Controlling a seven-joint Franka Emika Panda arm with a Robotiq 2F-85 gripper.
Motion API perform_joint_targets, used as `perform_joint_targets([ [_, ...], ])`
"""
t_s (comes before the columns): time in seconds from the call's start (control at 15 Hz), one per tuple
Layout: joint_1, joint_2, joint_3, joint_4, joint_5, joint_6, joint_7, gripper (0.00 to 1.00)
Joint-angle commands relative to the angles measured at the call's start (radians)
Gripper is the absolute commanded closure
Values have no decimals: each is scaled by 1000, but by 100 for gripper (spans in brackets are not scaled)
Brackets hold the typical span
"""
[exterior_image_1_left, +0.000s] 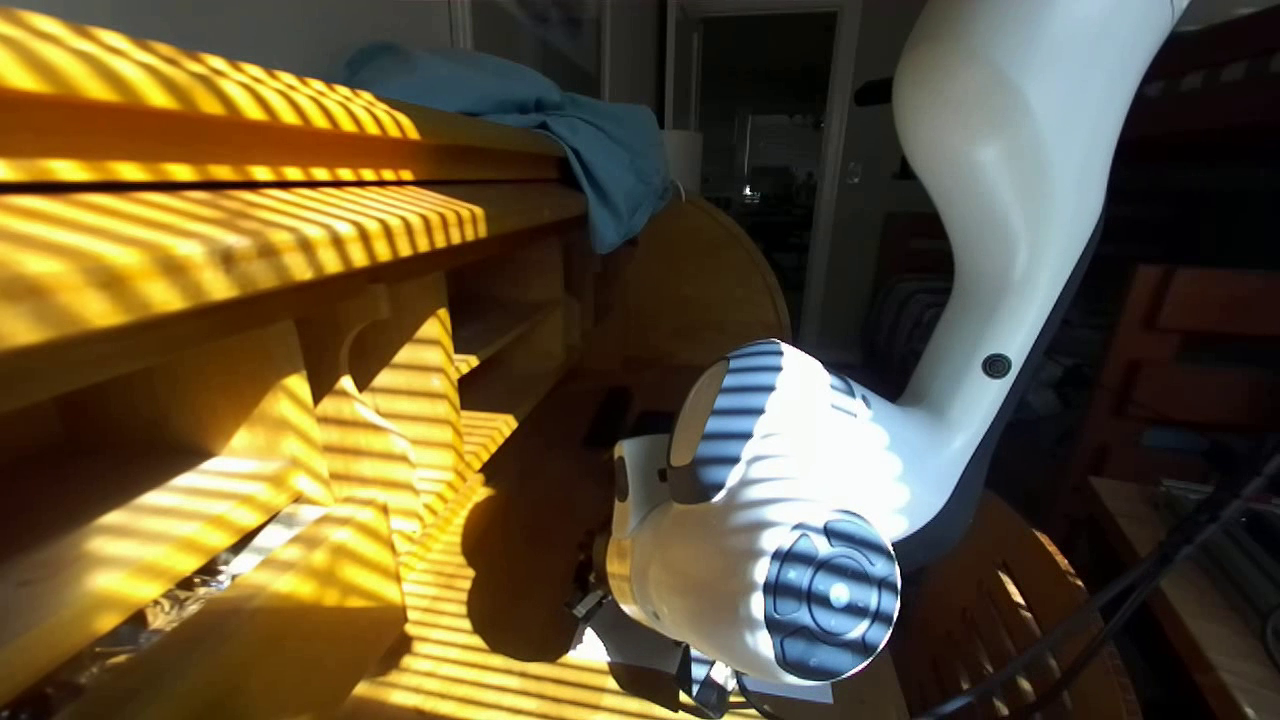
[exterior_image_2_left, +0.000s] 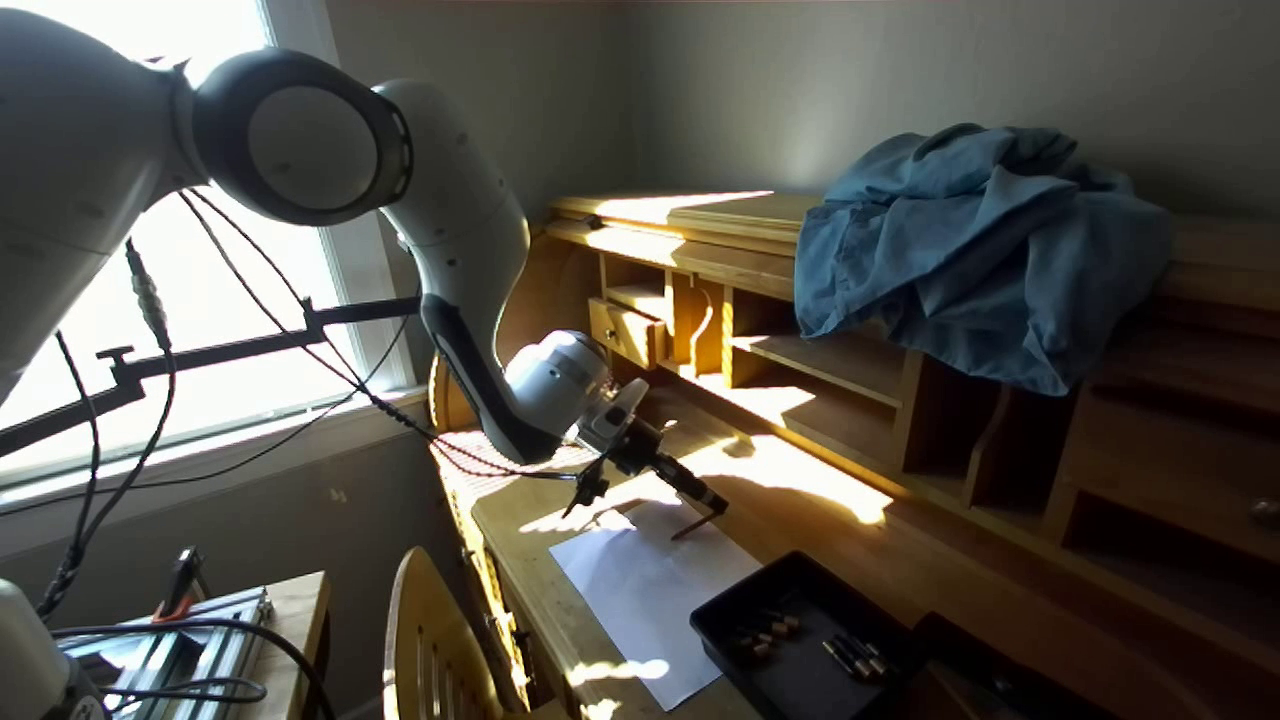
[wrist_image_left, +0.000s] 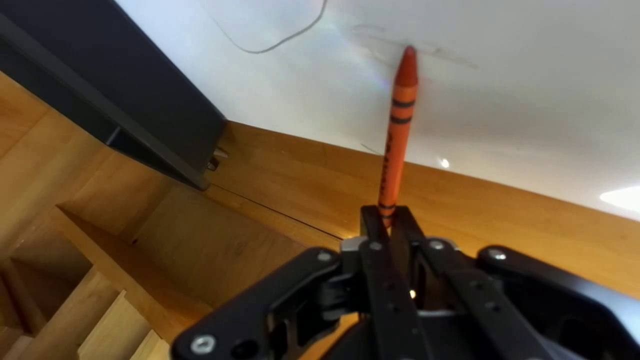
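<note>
My gripper (wrist_image_left: 386, 216) is shut on the rear end of an orange crayon (wrist_image_left: 397, 135), which points away from the fingers in the wrist view. The crayon's tip lies over a white sheet of paper (wrist_image_left: 520, 110); whether it touches cannot be told. A thin dark curved line (wrist_image_left: 287, 41) and faint smudges near the tip mark the sheet. In an exterior view the crayon (exterior_image_2_left: 697, 526) slants from the fingertips down over the paper (exterior_image_2_left: 640, 580) on the wooden desk. In an exterior view the arm's wrist (exterior_image_1_left: 740, 560) hides most of the gripper and all of the crayon.
A black tray (exterior_image_2_left: 703, 622) with several short sticks stands beside the paper; its dark side (wrist_image_left: 115, 65) shows in the wrist view. Behind rise wooden shelves (exterior_image_2_left: 815, 360), a pulled-out drawer (exterior_image_2_left: 622, 332) and draped blue cloth (exterior_image_2_left: 960, 240). A chair (exterior_image_2_left: 425, 620) stands in front.
</note>
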Motion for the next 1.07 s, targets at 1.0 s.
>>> perform_joint_targets([
  [1.0,24,34,10,62,10,-35,-71,98],
])
